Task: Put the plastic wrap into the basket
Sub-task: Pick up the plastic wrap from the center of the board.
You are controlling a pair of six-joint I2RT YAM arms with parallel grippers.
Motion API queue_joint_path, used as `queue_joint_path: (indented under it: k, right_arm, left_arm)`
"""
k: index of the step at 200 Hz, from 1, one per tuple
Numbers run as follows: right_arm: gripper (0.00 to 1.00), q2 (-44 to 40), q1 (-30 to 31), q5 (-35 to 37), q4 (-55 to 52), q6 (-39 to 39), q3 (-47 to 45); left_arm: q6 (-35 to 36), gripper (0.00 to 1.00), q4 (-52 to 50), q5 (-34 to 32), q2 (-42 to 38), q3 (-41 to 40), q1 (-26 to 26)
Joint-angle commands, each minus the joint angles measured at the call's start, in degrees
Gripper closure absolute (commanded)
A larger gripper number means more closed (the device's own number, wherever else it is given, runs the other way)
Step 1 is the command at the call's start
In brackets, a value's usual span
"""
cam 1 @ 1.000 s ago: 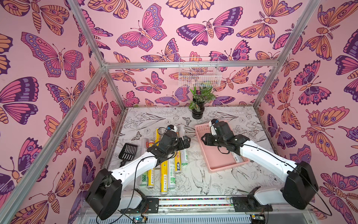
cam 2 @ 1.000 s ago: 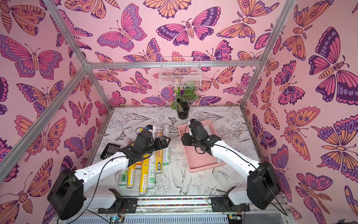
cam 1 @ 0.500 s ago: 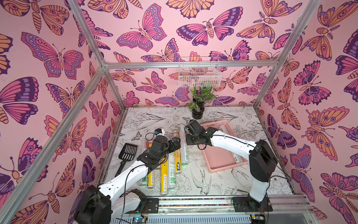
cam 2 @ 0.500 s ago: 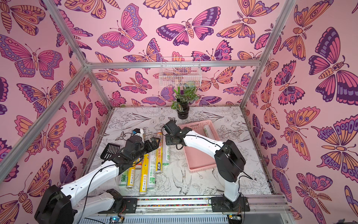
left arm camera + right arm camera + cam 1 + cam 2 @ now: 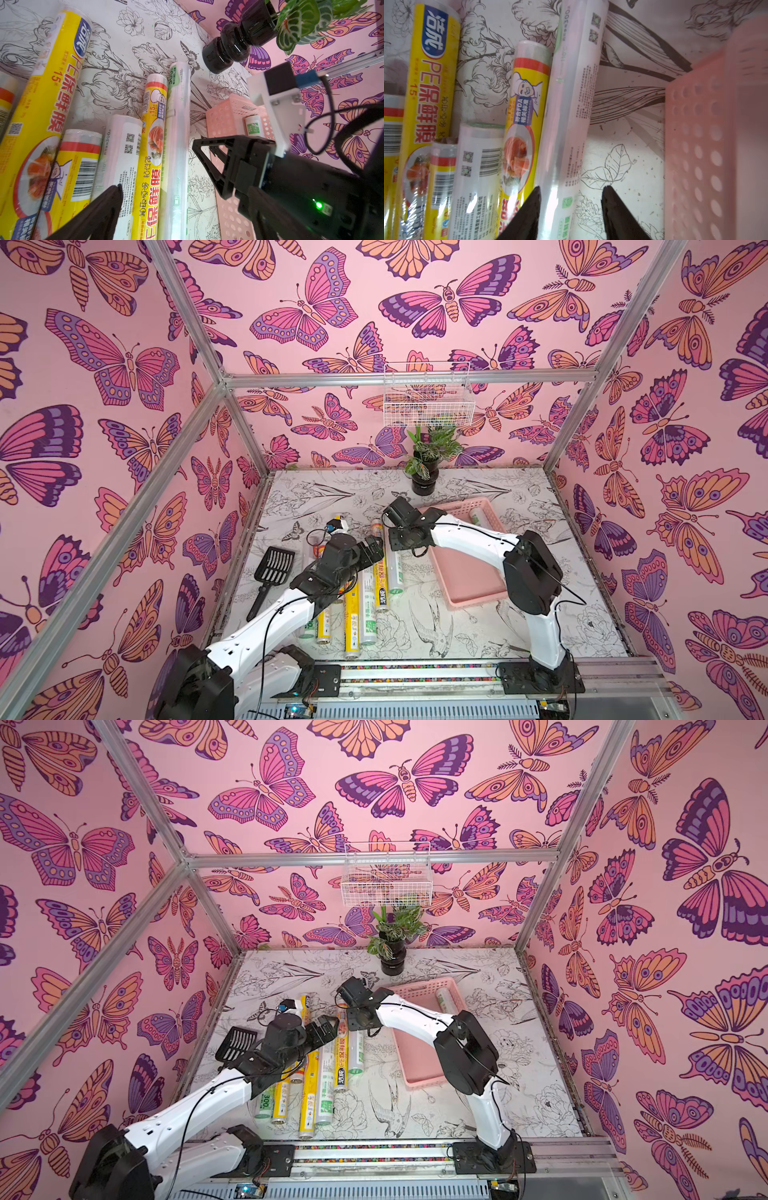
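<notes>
The silvery-white roll (image 5: 572, 93) looks light, stiff and slick, best pinched mid-length; right gripper (image 5: 572, 187) straddles it part-open, left gripper (image 5: 156, 164) gapes wide

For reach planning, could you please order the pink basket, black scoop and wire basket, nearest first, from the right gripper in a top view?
From the right gripper:
1. pink basket, just beside it.
2. black scoop, far left side.
3. wire basket, hung high at the back.

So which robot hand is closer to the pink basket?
Right. The right gripper hangs over the silvery roll just beside the pink basket; the left gripper is farther off, above other rolls.
</notes>
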Motion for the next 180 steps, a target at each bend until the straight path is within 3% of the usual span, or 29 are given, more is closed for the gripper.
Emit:
queue_joint_path:
  k: [1,52,180]
  right_arm:
    - [0.48,3.0,0.2,-1.3,-2.2,-0.2,3.6]
    - [0.44,8.4,0.2,2.0,-6.5,-0.7,10.2]
    - [0.41,15.2,0.2,3.8,-10.3,-1.7,13.3]
  left_arm:
    - [-0.5,0.0,-1.9,-1.4,-1.3,-1.7,0.2]
    - [-0.4,0.0,-3.1,-1.6,-2.5,-2.5,0.3]
    - [-0.3,0.0,-3.7,-2.0,-3.8,-2.8,0.4]
